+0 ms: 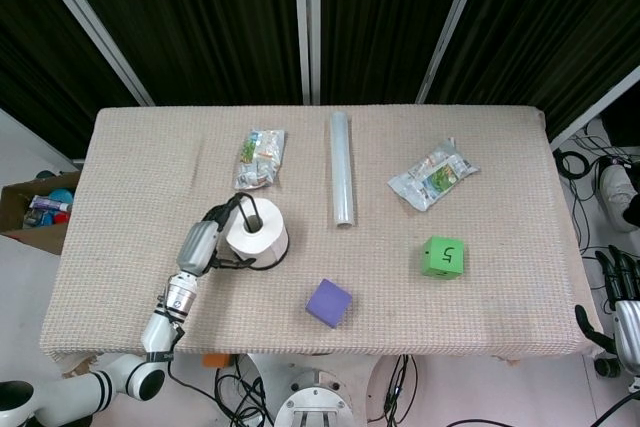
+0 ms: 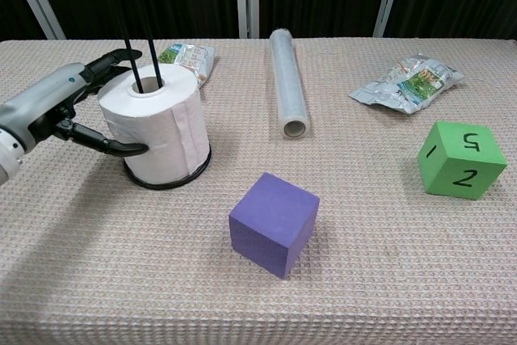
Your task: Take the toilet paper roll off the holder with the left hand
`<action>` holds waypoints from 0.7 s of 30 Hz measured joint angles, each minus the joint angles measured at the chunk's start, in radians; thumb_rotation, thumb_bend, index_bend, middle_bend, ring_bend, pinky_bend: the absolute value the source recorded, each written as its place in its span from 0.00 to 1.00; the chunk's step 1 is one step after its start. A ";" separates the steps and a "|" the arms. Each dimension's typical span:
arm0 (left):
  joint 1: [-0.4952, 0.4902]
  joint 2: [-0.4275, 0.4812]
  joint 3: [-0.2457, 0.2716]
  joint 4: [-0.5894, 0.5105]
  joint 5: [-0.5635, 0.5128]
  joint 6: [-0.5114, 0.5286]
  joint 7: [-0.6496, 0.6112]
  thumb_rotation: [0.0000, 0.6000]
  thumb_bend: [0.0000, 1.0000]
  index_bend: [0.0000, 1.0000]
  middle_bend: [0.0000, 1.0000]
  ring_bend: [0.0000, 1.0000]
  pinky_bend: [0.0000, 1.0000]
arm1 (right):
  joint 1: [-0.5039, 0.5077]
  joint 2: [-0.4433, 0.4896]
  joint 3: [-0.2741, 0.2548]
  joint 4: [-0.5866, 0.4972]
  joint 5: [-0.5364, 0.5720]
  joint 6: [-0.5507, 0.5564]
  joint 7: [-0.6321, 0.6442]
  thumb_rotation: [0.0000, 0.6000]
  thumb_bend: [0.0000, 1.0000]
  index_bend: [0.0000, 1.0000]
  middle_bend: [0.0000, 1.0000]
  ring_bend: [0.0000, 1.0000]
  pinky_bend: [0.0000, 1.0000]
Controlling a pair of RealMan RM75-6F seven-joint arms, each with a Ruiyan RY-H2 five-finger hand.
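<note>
White paper is what I'm worried about: the toilet paper roll (image 2: 155,129) sits low on the holder (image 2: 139,61), whose two black rods poke up through the core, near the desk's (image 1: 500,197) left front. My left hand (image 2: 69,111) wraps the roll's left side, fingers curled round back and front, touching it; how firm the grip is, I can't tell. If I lift off-vertical, the core drags on those rods and tips the base ring. If I squeeze too hard, the soft roll dents. The right hand (image 1: 622,299) hangs off the desk's right edge, fingers apart, holding nothing.
</note>
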 measured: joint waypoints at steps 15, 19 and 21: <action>0.011 0.119 -0.060 -0.209 0.017 0.072 -0.068 1.00 0.14 0.03 0.33 0.29 0.19 | 0.001 0.003 0.002 -0.007 -0.001 0.000 -0.006 1.00 0.31 0.00 0.00 0.00 0.00; 0.011 0.201 -0.096 -0.344 0.018 0.088 -0.068 1.00 0.14 0.03 0.33 0.29 0.19 | 0.001 0.004 0.003 -0.011 -0.003 0.003 -0.011 1.00 0.31 0.00 0.00 0.00 0.00; 0.011 0.255 -0.124 -0.433 0.015 0.095 -0.066 1.00 0.14 0.04 0.33 0.29 0.19 | 0.002 0.005 0.002 -0.013 -0.002 0.000 -0.016 1.00 0.31 0.00 0.00 0.00 0.00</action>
